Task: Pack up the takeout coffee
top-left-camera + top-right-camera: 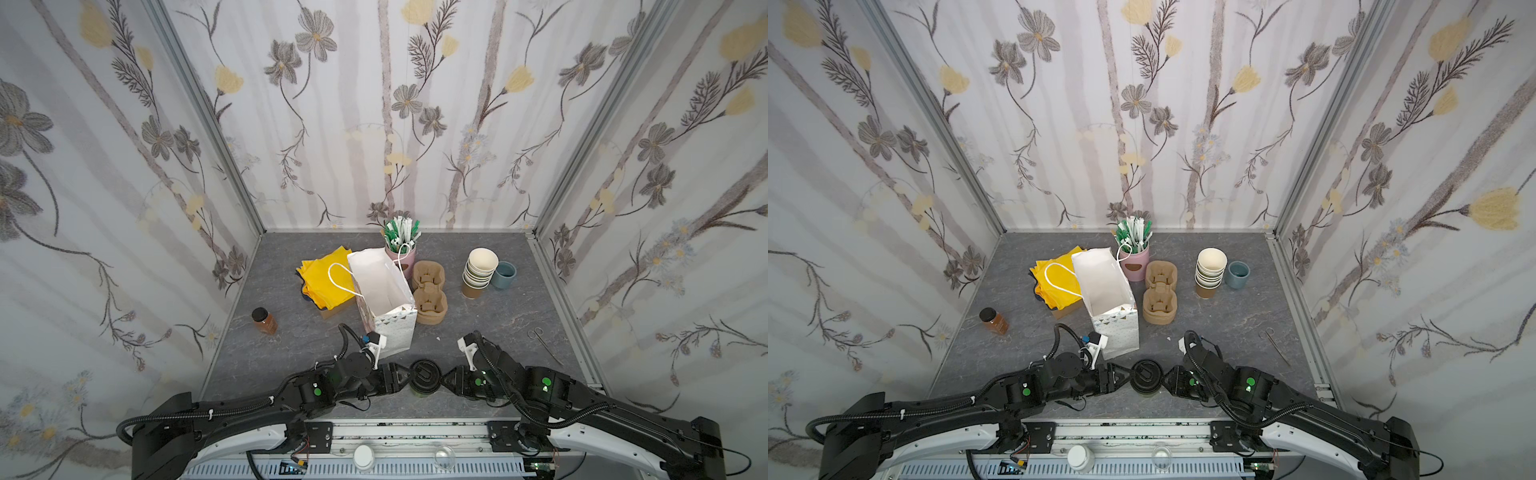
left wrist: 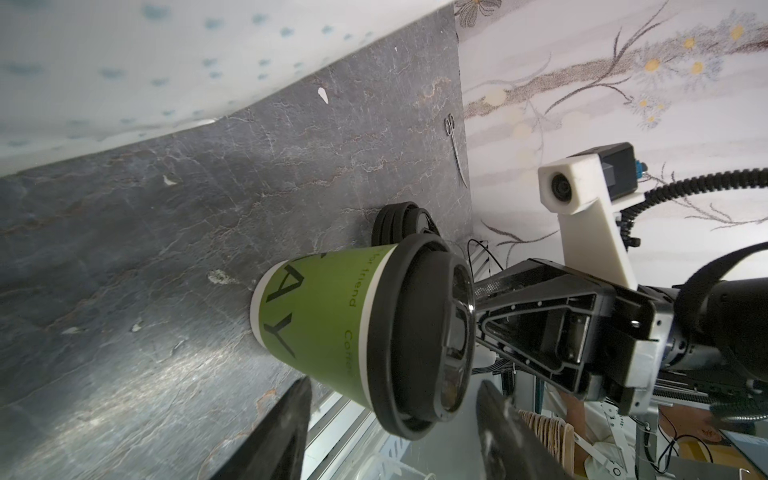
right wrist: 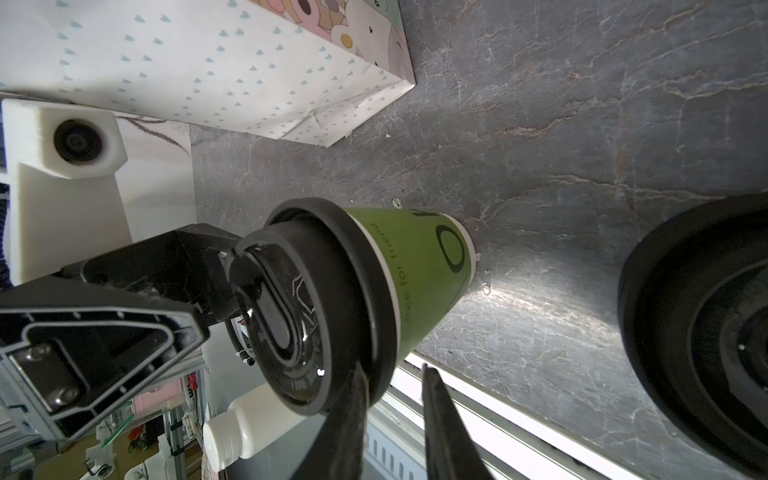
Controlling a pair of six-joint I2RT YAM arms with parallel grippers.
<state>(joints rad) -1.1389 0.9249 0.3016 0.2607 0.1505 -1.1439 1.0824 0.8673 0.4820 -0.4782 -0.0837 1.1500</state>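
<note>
Takeout coffee (image 1: 423, 376) stands upright at 6 o'clock on the table (image 1: 498, 324), with the white paper bag (image 1: 390, 307) at its 12. Left end effector (image 1: 402, 375) sits at the cup's 9 o'clock, jaws wide and loose around it. Right end effector (image 1: 445, 379) sits at 3 o'clock, jaws narrow, at the lid rim.

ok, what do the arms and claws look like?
Black jointed left arm and right arm: white shells at the base, ribbed black cable hoses, white zip ties, green dot stickers. The left claw and right claw are black open triangular frames, with white wrist camera mounts.
</note>
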